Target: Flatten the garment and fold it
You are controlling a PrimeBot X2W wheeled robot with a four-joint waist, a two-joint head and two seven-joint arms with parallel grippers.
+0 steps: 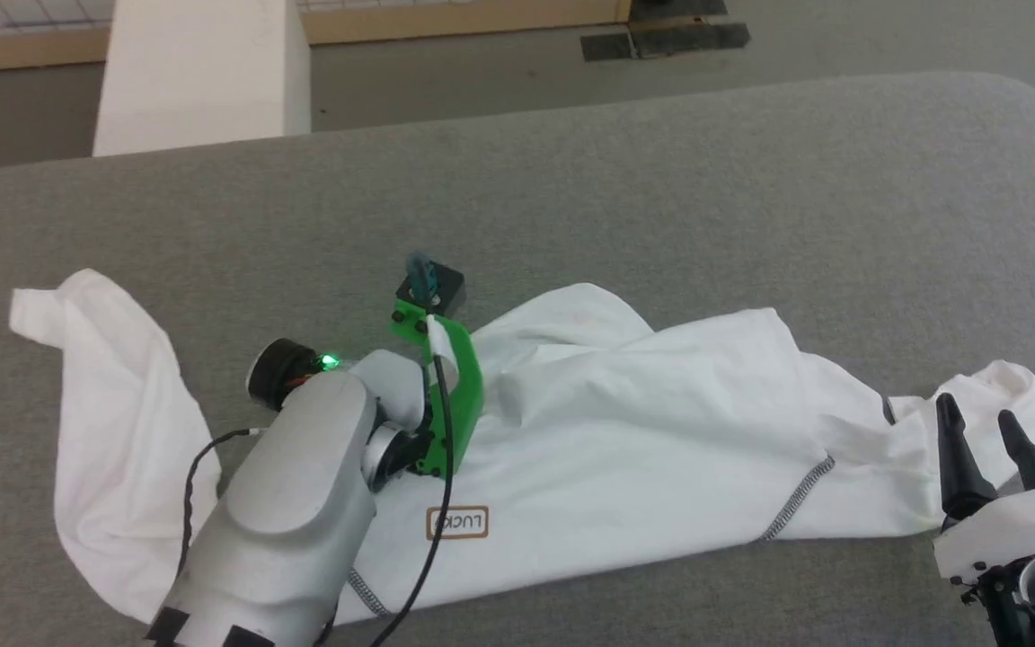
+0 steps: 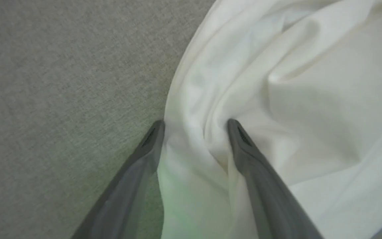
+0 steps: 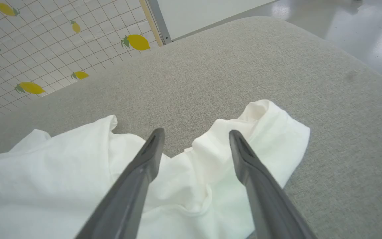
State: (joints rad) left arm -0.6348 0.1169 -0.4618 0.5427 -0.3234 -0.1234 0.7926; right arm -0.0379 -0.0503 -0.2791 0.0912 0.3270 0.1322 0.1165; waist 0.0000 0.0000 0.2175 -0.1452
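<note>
While the white shirt (image 1: 643,431) lies crumpled in a long heap across the grey padded surface (image 1: 661,180), both grippers stand spread and empty. Noted: the left gripper (image 2: 196,123) straddles a thick ridge at the shirt's edge. Closing here probably catches several layers, dragging the heap instead of spreading it. Over the bunched sleeve end hovers the right gripper (image 1: 976,409); a shallow pinch may slip.
</note>
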